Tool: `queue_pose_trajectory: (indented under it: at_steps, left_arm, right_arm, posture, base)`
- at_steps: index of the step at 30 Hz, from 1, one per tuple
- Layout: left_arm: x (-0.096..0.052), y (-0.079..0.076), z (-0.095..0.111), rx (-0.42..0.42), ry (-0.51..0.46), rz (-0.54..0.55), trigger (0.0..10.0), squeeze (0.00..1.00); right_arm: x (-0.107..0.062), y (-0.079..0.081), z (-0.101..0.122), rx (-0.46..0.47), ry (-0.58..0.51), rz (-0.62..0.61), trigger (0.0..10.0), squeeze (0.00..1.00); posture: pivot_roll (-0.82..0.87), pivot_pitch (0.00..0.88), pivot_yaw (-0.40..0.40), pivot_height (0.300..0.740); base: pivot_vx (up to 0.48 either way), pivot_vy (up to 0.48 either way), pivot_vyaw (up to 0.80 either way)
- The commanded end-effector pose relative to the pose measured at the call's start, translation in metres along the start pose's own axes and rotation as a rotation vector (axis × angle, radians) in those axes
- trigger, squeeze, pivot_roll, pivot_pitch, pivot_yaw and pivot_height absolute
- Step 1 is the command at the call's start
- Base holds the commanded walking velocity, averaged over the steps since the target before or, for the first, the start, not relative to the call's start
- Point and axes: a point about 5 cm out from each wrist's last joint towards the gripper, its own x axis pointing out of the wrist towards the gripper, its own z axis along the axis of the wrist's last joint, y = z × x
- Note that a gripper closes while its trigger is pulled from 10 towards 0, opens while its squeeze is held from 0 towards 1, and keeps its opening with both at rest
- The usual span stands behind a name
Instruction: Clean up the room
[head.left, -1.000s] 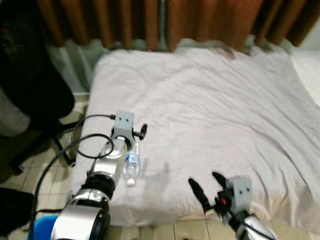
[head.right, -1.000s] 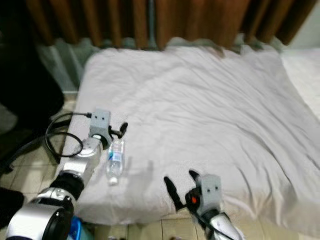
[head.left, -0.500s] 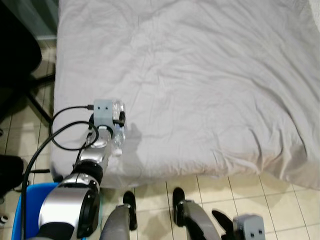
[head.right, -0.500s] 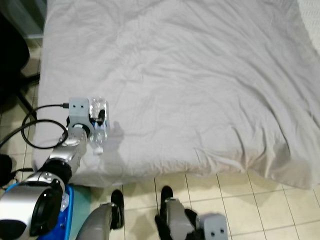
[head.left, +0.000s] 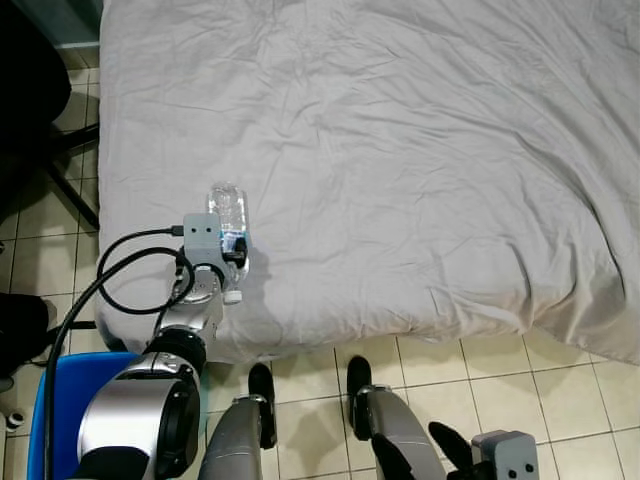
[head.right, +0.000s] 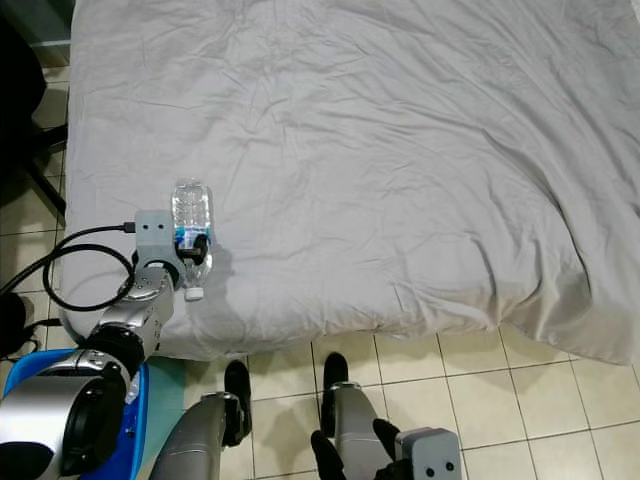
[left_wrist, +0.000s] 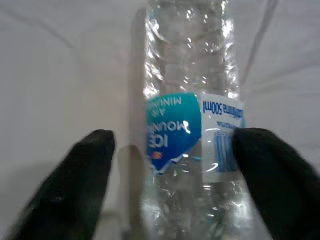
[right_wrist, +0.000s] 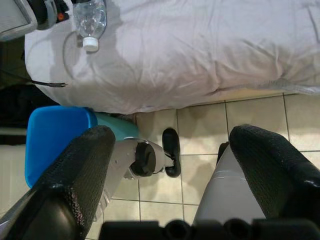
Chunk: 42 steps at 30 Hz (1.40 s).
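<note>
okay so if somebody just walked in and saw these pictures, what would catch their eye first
Probably the big bed under its rumpled pale sheet. Next, the clear water bottle lying near the bed's left front corner, with the left gripper right at it, fingers open on either side of its label. After that, the bright blue bin on the tiled floor by the robot's left leg.

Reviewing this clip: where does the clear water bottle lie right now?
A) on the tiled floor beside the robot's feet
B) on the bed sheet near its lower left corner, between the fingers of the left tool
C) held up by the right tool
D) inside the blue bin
B: the water bottle lies on the white bed sheet, with the left tool straddling its label, one finger on either side.
</note>
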Motion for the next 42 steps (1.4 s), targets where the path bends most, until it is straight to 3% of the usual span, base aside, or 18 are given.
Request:
queue_pose_trajectory:
  at_steps: [1,2,8,16,19,21,24,31,32,36,37,38,39,40,42]
  left_arm:
    - [-0.01,0.002,-0.044,-0.101,0.18,-0.023,0.9,0.0]
    - [-0.01,0.0,-0.045,-0.112,0.187,-0.04,0.0,0.0]
    - [-0.013,-0.01,-0.054,-0.148,0.241,-0.114,0.0,0.0]
    - [-0.016,0.005,-0.061,-0.086,0.245,-0.059,0.0,0.0]
    - [-0.016,0.021,-0.056,-0.043,0.183,-0.025,0.0,0.0]
    - [-0.016,0.026,-0.055,-0.036,0.163,-0.016,0.0,0.0]
    - [-0.023,0.052,-0.053,0.029,0.073,-0.011,0.0,0.0]
    - [-0.036,0.096,-0.058,0.11,0.069,0.147,0.0,0.0]
    - [-0.036,0.096,-0.058,0.11,0.069,0.147,0.0,0.0]
    - [-0.051,0.131,-0.064,0.098,0.081,0.301,0.0,0.0]
    - [-0.053,0.134,-0.067,0.101,0.09,0.328,2.2,0.0]
    - [-0.053,0.134,-0.067,0.101,0.09,0.328,2.2,0.0]
    - [-0.055,0.136,-0.071,0.098,0.111,0.352,8.9,0.0]
    - [-0.058,0.14,-0.074,0.1,0.125,0.385,10.0,0.0]
    - [-0.061,0.142,-0.079,0.098,0.146,0.414,10.0,0.0]
  right_arm:
    - [-0.006,0.002,-0.005,0.026,0.043,-0.003,10.0,0.0]
    - [-0.007,0.002,-0.006,0.026,0.045,-0.003,10.0,0.0]
    - [-0.007,0.002,-0.006,0.027,0.053,-0.004,10.0,0.0]
    - [-0.003,-0.001,-0.008,0.018,0.057,-0.003,10.0,0.0]
    - [0.009,-0.006,-0.009,0.011,0.038,0.002,10.0,0.0]
    - [0.013,-0.007,-0.009,0.009,0.03,0.007,10.0,0.0]
    - [0.037,-0.012,-0.004,-0.004,-0.014,0.06,10.0,0.0]
    - [0.074,-0.03,0.002,-0.016,-0.014,0.152,10.0,0.0]
    - [0.074,-0.03,0.002,-0.016,-0.014,0.152,10.0,0.0]
    - [0.092,-0.041,0.009,-0.051,-0.029,0.176,10.0,0.0]
    - [0.099,-0.044,0.01,-0.053,-0.031,0.178,10.0,0.0]
    - [0.099,-0.044,0.01,-0.053,-0.031,0.178,10.0,0.0]
    - [0.105,-0.046,0.009,-0.062,-0.024,0.194,10.0,0.0]
    - [0.11,-0.045,0.009,-0.076,-0.016,0.215,10.0,0.0]
    - [0.117,-0.045,0.008,-0.078,-0.009,0.239,10.0,0.0]
  posture:
    - [-0.33,0.611,-0.032,0.74]
    - [-0.33,0.611,-0.032,0.74]
    - [-0.33,0.606,-0.031,0.74]
    - [-0.31,0.587,-0.021,0.74]
    - [-0.26,0.515,0.005,0.74]
    - [-0.26,0.515,0.005,0.74]
    - [-0.17,0.402,0.03,0.74]
    - [-0.08,0.239,0.019,0.74]
    - [-0.08,0.239,0.019,0.74]
    - [-0.05,0.186,0.003,0.74]
    - [-0.02,0.161,-0.01,0.74]
    - [-0.02,0.161,-0.01,0.74]
    - [-0.01,0.142,-0.017,0.74]
    - [0.0,0.135,-0.021,0.74]
    - [0.02,0.113,-0.032,0.74]
  base:
    - [0.0,0.0,0.0]
    - [0.0,0.0,0.0]
    - [0.0,0.0,0.0]
    - [0.0,0.0,0.0]
    - [0.0,0.0,0.0]
    - [0.0,0.0,0.0]
    - [0.0,0.0,0.0]
    - [0.0,0.0,0.0]
    - [0.0,0.0,0.0]
    - [0.0,0.0,0.0]
    - [0.0,0.0,0.64]
    - [0.0,0.0,0.64]
    - [0.0,0.0,0.67]
    - [0.0,0.0,0.59]
    - [0.0,0.0,0.58]
